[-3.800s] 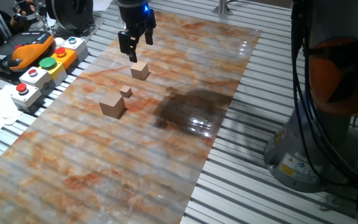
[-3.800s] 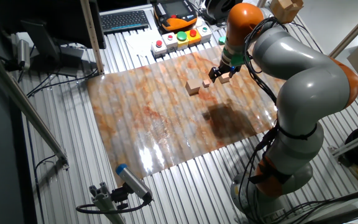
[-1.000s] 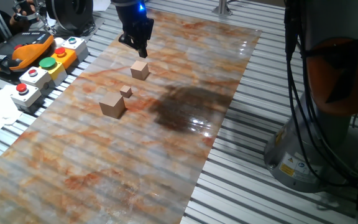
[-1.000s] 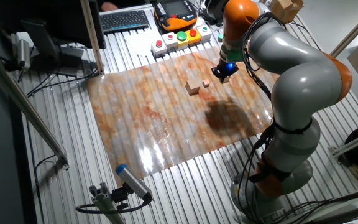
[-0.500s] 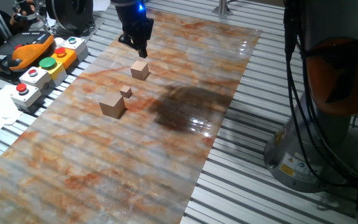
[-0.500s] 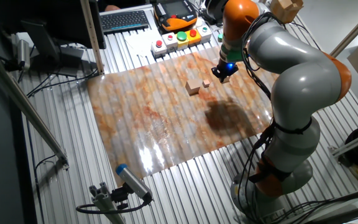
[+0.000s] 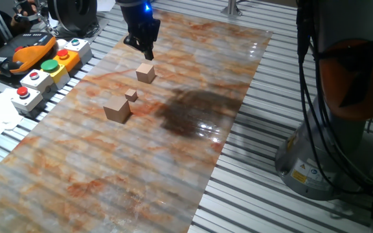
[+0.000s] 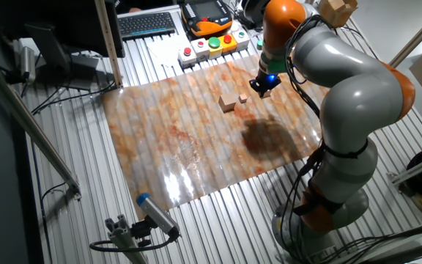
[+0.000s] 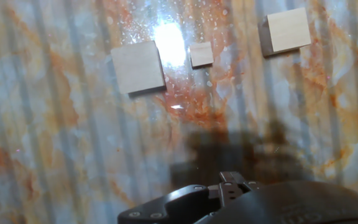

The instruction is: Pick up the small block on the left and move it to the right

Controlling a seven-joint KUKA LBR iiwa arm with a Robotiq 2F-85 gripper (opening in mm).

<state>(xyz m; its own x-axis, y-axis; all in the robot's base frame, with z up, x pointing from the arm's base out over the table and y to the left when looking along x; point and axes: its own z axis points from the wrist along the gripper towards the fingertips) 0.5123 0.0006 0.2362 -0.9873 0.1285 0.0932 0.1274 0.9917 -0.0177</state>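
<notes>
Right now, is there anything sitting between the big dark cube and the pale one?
Yes: the tiny brown cube lies between the largest cube and the pale small block, apart from both. The hand view shows it best.

No readable text; yellow label (image 7: 301, 174) on robot base illegible.

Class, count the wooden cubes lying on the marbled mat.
3, in a row: the largest, darker brown cube nearest, the tiny brown cube in the middle, the pale tan cube below the tool.
</notes>
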